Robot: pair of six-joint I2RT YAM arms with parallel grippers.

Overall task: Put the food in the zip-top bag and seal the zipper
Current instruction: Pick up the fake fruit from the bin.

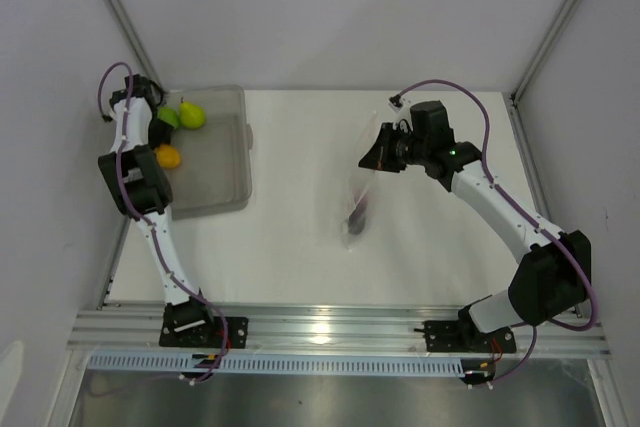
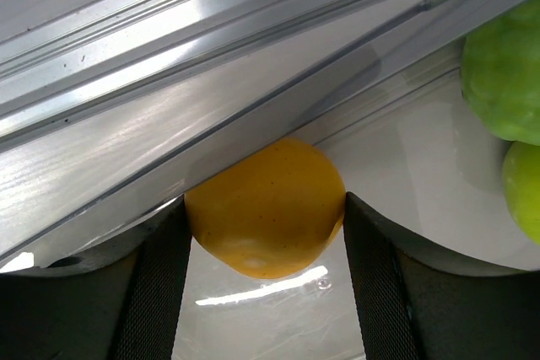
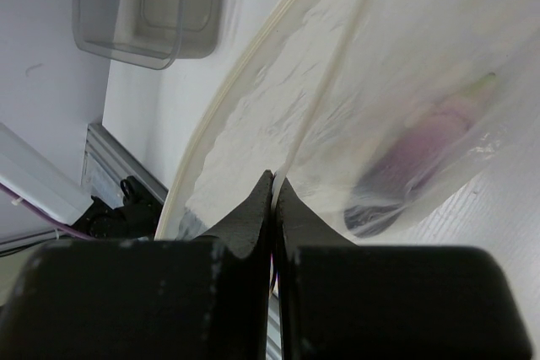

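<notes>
My left gripper (image 2: 264,201) is down in the grey bin, its fingers touching both sides of the orange-yellow round fruit (image 2: 266,208), which also shows in the top view (image 1: 168,155). The round green fruit (image 1: 167,118) and the yellow-green pear (image 1: 192,115) lie in the bin's far corner. My right gripper (image 3: 274,176) is shut on the zipper strip (image 3: 325,82) of the clear zip-top bag (image 3: 405,65). It holds the bag up by its mouth (image 1: 378,152). The purple eggplant (image 3: 422,149) lies inside the bag, at its low end (image 1: 358,215).
The translucent grey bin (image 1: 215,162) stands at the table's far left; its wall (image 2: 211,82) runs close above my left fingers. An aluminium rail (image 1: 340,327) crosses the near edge, and white walls close in on both sides.
</notes>
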